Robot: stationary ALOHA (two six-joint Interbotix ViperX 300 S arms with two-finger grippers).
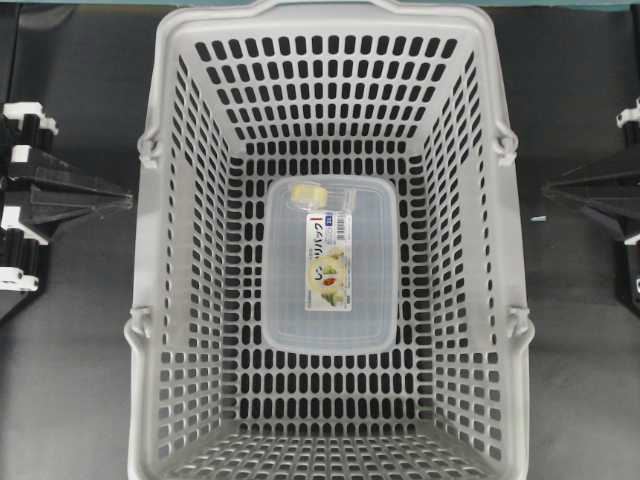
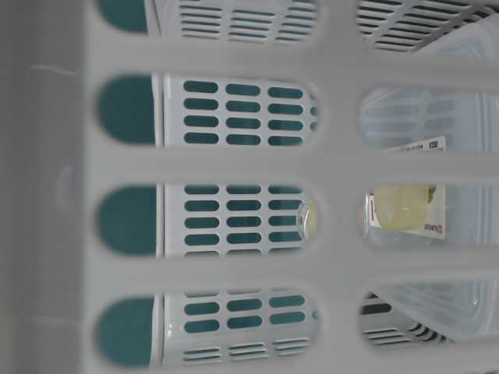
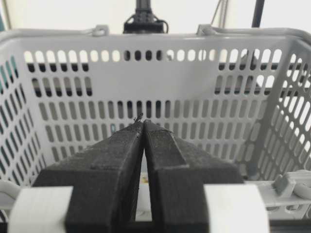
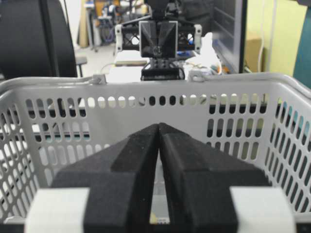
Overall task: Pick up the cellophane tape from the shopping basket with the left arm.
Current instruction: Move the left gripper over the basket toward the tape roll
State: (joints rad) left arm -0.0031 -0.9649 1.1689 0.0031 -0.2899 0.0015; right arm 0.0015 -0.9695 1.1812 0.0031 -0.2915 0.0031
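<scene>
Nothing done yet: my left jaws [image 3: 143,127] are closed and empty outside the shopping basket [image 1: 150,250], right jaws [image 4: 159,127] closed too, cellophane tape [image 1: 310,194] ahead and below on the clear box [image 1: 330,300] — reach, grasp, lift all remain.

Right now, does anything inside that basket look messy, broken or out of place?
Nothing stands out. The shopping basket looks intact, and the cellophane tape rests at one end of the clear box. Both end effectors sit shut outside the basket.
</scene>
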